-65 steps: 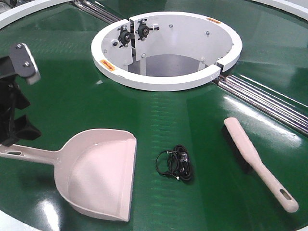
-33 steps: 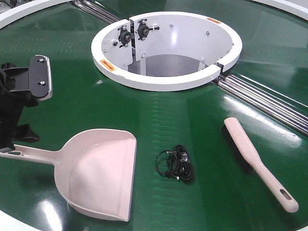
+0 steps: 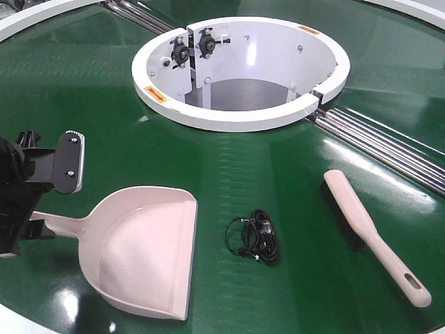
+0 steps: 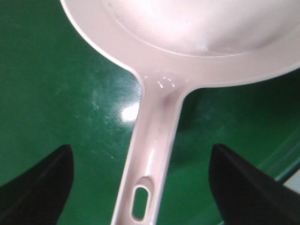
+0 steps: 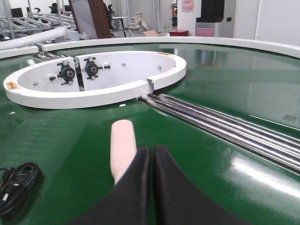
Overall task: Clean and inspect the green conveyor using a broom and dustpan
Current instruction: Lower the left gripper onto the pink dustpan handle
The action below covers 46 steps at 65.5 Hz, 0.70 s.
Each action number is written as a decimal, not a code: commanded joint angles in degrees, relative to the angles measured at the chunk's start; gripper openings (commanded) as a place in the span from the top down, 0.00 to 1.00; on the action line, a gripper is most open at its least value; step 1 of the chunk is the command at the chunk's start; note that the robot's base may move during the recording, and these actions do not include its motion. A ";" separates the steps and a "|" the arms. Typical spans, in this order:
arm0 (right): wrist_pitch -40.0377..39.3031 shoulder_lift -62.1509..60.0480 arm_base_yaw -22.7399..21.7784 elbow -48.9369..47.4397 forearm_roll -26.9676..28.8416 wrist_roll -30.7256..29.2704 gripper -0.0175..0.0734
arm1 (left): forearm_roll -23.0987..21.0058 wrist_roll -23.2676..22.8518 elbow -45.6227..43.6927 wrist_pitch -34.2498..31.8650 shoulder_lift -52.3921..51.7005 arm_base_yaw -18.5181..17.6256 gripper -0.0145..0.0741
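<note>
The left gripper (image 4: 140,155) stands wide open, one finger at each side of the dustpan (image 3: 139,250) handle, not touching it. The right gripper (image 5: 151,154) is closed on nothing, with the broom (image 3: 365,226) lying below it. Both tools lie on the green conveyor (image 3: 278,174). The orange labels (image 3: 154,92) on the white ring (image 3: 236,120) are too small to read.

Site entry: industrial hall or workshop floor. You are stationed at machinery, not in a home.

Evidence:
- The green conveyor (image 3: 208,174) fills your front view, edged by a white rim (image 5: 187,41).
- A white ring opening (image 3: 236,120) carries black bearing mounts (image 5: 68,72).
- Steel rollers (image 5: 225,126) are set into the belt.
- Beyond the rim, your right wrist view shows metal racks (image 5: 16,23) and a dark cabinet (image 5: 215,14) against white walls.
</note>
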 commanded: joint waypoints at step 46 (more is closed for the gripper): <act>-4.23 -1.06 -0.19 1.16 -0.50 -0.42 0.82 | -0.03 5.61 -0.92 -3.88 8.12 -0.85 0.39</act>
